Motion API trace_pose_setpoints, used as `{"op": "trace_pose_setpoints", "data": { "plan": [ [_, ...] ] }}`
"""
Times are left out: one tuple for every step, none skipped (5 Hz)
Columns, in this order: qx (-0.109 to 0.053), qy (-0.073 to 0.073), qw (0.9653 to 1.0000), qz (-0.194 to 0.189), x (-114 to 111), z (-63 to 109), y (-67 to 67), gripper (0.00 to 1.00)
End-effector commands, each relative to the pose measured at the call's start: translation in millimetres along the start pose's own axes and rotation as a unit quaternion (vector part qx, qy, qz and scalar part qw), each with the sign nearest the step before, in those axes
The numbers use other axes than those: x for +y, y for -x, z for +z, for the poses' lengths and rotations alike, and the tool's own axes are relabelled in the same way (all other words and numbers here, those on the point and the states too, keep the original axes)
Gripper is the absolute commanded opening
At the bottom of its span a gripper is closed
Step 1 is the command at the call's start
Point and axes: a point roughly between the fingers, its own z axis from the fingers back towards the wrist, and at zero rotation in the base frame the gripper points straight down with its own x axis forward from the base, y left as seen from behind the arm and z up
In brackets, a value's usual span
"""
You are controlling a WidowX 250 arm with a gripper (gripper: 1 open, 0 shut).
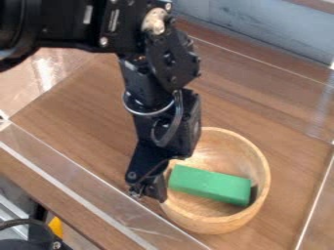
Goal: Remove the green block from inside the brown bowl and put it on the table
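Lying flat inside the brown bowl (248, 156), the green block (209, 185) looks matte.

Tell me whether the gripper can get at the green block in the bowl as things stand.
Probably yes. The green block lies uncovered in the brown bowl, and the open gripper hangs at the bowl's left rim, right beside it. Only the rim could hinder.

Green block (210, 185) flat inside brown bowl (256, 160), open gripper (145, 186) at its left rim.

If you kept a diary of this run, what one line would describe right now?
pincer: open, at bowl's left rim | block: lying in bowl, not held | table: no block on it yet
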Motion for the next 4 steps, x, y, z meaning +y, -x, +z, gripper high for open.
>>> {"op": "trace_pose_setpoints", "data": {
  "plan": [
    [-0.008, -0.019, 0.9996, 0.018, 15.5, 7.6, -5.3, 1.0],
    [-0.004, -0.028, 0.9976, 0.062, 18.1, 16.0, 0.6, 1.0],
    [0.0, -0.041, 0.9926, 0.114, 28.7, 30.8, 15.8, 1.0],
    [0.004, -0.054, 0.986, 0.157, 45.7, 48.1, 44.5, 1.0]
  ]
}}
